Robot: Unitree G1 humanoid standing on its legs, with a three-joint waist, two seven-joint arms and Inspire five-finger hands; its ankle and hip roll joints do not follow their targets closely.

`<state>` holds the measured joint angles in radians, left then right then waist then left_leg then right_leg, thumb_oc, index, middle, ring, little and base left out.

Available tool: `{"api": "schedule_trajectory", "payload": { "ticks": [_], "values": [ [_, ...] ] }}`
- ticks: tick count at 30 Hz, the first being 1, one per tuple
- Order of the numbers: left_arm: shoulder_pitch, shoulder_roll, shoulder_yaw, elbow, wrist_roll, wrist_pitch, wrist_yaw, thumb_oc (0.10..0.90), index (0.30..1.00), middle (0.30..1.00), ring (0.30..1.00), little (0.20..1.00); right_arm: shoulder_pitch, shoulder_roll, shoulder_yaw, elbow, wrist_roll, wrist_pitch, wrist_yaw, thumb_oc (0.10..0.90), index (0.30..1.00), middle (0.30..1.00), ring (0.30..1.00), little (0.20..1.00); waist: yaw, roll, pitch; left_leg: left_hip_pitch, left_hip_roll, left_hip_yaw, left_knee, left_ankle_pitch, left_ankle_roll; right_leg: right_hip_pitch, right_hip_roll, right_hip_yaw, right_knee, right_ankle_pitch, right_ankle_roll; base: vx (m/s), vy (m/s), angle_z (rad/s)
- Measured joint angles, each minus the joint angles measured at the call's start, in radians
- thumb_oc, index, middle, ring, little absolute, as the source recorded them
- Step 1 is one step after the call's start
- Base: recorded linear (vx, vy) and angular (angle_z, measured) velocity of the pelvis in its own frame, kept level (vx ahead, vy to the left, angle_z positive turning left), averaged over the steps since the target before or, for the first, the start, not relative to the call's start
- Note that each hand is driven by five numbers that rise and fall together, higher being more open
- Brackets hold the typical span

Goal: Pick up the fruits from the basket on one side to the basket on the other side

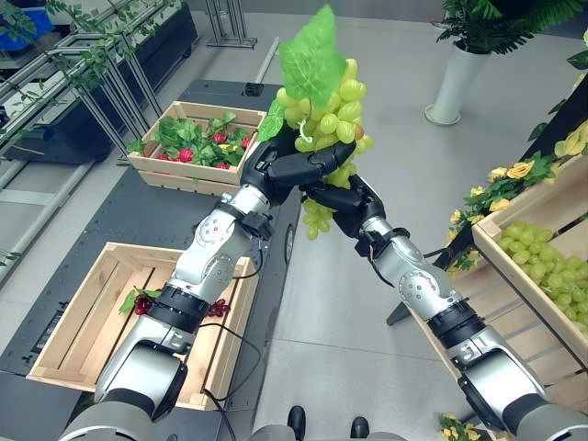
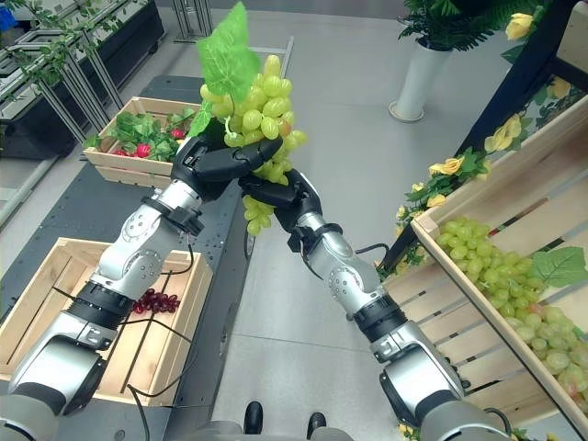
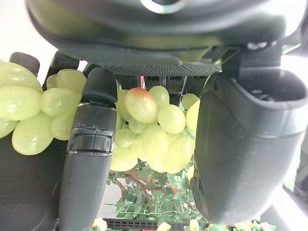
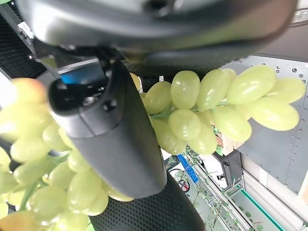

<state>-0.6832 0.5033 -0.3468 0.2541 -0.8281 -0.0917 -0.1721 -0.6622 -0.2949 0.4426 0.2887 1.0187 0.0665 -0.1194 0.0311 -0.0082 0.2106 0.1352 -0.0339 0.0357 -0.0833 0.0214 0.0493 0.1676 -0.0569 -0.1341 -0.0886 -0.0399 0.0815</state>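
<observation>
A bunch of glossy green grapes (image 1: pixel 326 115), topped by a crinkled green leaf, is held aloft above the floor between the crates. The left hand (image 1: pixel 292 167) is curled round its middle, and the right hand (image 1: pixel 342 200) is closed on its lower part (the hanging tip is partly hidden). A slatted wooden crate (image 1: pixel 64 354) holds dark red grapes (image 2: pixel 158 301). More green grapes fill a tilted crate (image 2: pixel 542 175), cut off at the edge.
</observation>
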Motion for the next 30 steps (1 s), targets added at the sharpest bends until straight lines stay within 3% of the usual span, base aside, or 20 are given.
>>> {"api": "schedule_trajectory", "payload": {
  "ticks": [5, 8, 11, 14, 18, 23, 30],
  "values": [
    [0.0, -0.014, -0.021, 0.003, 0.087, -0.023, 0.011, 0.8, 0.9, 0.9, 0.9, 0.9, 0.006, -0.011, -0.008, -0.006, -0.126, 0.0, -0.042, 0.4, 0.3, 0.3, 0.3, 0.3, -0.002, 0.001, 0.0, 0.004, 0.0, 0.009, -0.002, 0.0, 0.0, -0.001, 0.0, 0.021, 0.0, 0.001, 0.002, 0.01, 0.008, -0.06],
    [0.01, -0.02, -0.027, 0.057, 0.154, -0.107, 0.056, 0.8, 0.9, 0.9, 0.9, 0.9, 0.041, -0.028, -0.009, -0.041, -0.231, 0.0, -0.041, 0.4, 0.3, 0.3, 0.3, 0.3, -0.013, 0.006, -0.004, 0.011, 0.001, 0.027, -0.005, 0.0, 0.0, -0.003, 0.004, 0.043, 0.0, 0.004, 0.003, 0.01, 0.013, -0.15],
    [0.025, -0.02, -0.015, 0.11, 0.179, -0.142, 0.131, 0.8, 0.9, 0.9, 0.9, 0.9, 0.093, -0.076, -0.016, -0.104, -0.276, 0.004, -0.025, 0.4, 0.3, 0.3, 0.3, 0.3, -0.021, 0.015, -0.009, 0.012, 0.001, 0.028, -0.005, 0.0, 0.0, -0.005, 0.003, 0.05, 0.0, 0.005, 0.004, 0.0, 0.012, -0.1],
    [0.077, -0.024, 0.043, 0.187, 0.19, -0.16, 0.229, 0.8, 0.9, 0.9, 0.9, 0.9, 0.105, -0.124, -0.037, -0.141, -0.32, 0.005, 0.004, 0.4, 0.3, 0.3, 0.3, 0.3, -0.048, 0.018, -0.011, 0.013, 0.004, 0.036, -0.006, 0.0, 0.0, -0.009, 0.006, 0.059, 0.0, 0.011, 0.002, 0.0, 0.018, -0.13],
    [0.155, -0.059, 0.207, 0.299, 0.186, -0.187, 0.395, 0.8, 0.9, 0.9, 0.9, 0.9, 0.123, -0.186, -0.111, -0.155, -0.346, 0.009, 0.028, 0.4, 0.3, 0.3, 0.3, 0.3, -0.062, 0.016, -0.012, 0.013, 0.012, 0.056, -0.006, 0.0, 0.0, -0.019, 0.012, 0.078, 0.0, 0.022, -0.001, 0.0, 0.018, -0.16],
    [0.226, -0.088, 0.31, 0.337, 0.183, -0.235, 0.501, 0.8, 0.9, 0.9, 0.9, 0.9, 0.124, -0.264, -0.128, -0.155, -0.388, 0.048, 0.055, 0.4, 0.3, 0.3, 0.3, 0.3, -0.068, -0.005, -0.025, 0.016, 0.017, 0.064, -0.006, 0.0, -0.001, -0.023, 0.02, 0.099, 0.0, 0.03, -0.005, 0.0, 0.018, -0.1],
    [0.237, -0.135, 0.289, 0.337, 0.181, -0.256, 0.513, 0.8, 0.9, 0.9, 0.9, 0.9, 0.124, -0.24, -0.124, -0.157, -0.443, 0.065, 0.111, 0.4, 0.3, 0.3, 0.3, 0.3, -0.068, -0.047, -0.05, 0.015, 0.016, 0.083, -0.006, 0.0, -0.001, -0.034, 0.019, 0.124, 0.0, 0.041, -0.001, -0.01, 0.015, -0.11]
  ]
}}
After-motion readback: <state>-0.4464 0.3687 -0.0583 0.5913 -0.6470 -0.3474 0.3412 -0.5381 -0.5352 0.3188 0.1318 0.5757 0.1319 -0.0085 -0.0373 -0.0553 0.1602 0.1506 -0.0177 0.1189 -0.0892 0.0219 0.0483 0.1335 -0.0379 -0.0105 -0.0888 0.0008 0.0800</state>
